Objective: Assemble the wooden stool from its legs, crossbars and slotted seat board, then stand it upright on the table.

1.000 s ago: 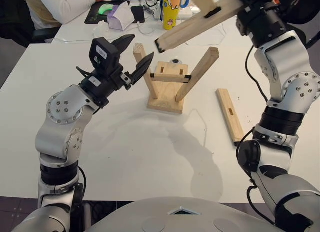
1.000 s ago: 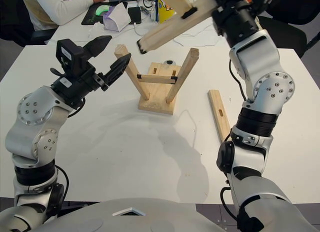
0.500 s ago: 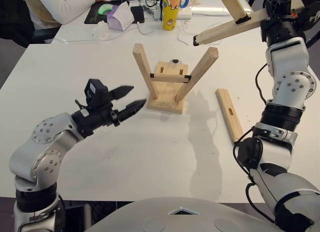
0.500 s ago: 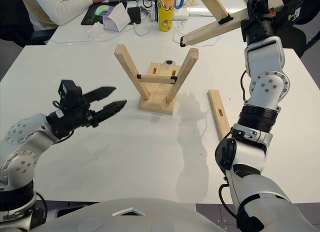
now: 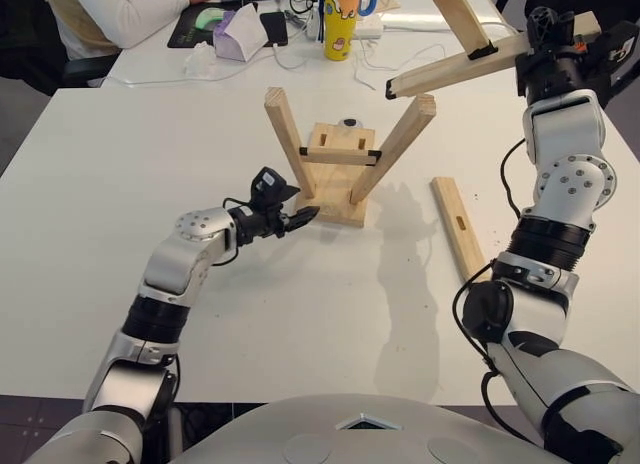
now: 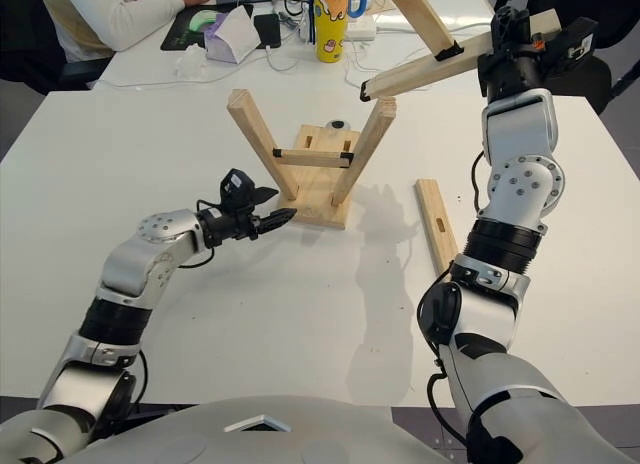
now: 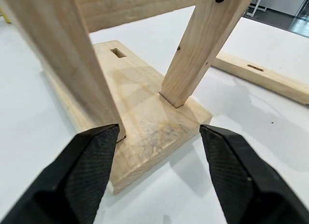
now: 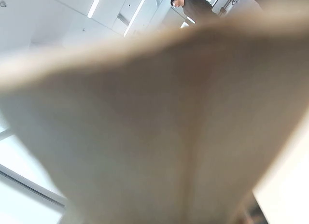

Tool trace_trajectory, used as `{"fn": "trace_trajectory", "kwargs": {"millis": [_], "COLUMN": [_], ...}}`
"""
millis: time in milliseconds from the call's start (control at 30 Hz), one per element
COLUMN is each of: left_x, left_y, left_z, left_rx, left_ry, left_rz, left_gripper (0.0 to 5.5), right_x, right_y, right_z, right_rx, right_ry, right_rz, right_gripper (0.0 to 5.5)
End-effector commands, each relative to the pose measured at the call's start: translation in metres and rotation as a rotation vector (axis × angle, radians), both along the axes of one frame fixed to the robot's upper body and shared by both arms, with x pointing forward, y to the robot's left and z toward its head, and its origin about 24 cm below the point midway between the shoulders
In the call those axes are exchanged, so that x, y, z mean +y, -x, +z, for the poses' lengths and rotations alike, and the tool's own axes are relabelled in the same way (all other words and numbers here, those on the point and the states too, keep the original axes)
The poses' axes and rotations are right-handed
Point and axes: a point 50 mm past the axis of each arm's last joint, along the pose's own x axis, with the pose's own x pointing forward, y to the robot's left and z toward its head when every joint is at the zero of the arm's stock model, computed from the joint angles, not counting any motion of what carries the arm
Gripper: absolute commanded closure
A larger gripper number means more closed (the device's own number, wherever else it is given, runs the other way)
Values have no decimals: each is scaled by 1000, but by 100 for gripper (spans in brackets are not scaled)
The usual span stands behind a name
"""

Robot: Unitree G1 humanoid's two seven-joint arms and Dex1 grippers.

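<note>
Seat board (image 5: 330, 209): one, pale wood, rectangular, slotted, flat on the white counter (image 5: 200, 124), centre far.
Legs (image 5: 290, 144): two, standing in the board, splayed outward.
Crossbar (image 5: 340, 156): one, joining both legs, black mark at its right end.
Leg frame (image 5: 450, 69): one, two pale pieces meeting at a black joint, aloft at far right, gripped in the right gripper's (image 5: 540, 54) jaws.
Slotted bar (image 5: 459, 229): one, loose, flat, right of the board.
Left gripper (image 5: 304, 204): jaws parted, low at the board's near left corner.
</note>
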Motion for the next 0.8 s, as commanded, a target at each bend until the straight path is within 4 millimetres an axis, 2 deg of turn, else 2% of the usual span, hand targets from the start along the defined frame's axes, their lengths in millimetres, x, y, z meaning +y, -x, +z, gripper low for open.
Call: {"fn": "trace_trajectory", "kwargs": {"millis": [33,200,367,467,600,667,800], "left_x": [-14,-22,-22,-3,51,68,72], "left_y": [-3,-17,-40,-52,-68,-71,-66], "left_z": [1,2,-1,-9,-15,-15,-17], "left_rx": [2,-18,-66,-94,-150,-173,-200], "left_ry": [29,45,42,-46,-209,-256,-258], "left_rz": [-72,-34,126,266,512,551,522], "left_gripper": [240,240,240,240,240,240,240], "right_x": [3,5,8,10,10,10,10], "right_y": [1,2,5,6,8,8,7], "right_z": [0,-2,-6,-6,-7,-7,-5], "right_rx": [-10,-8,1,3,2,3,-1], "right_ry": [-6,-6,-9,-9,-6,-7,-5], "right_rz": [14,19,30,30,21,21,25], "right_gripper": [450,450,450,450,450,450,450]}}
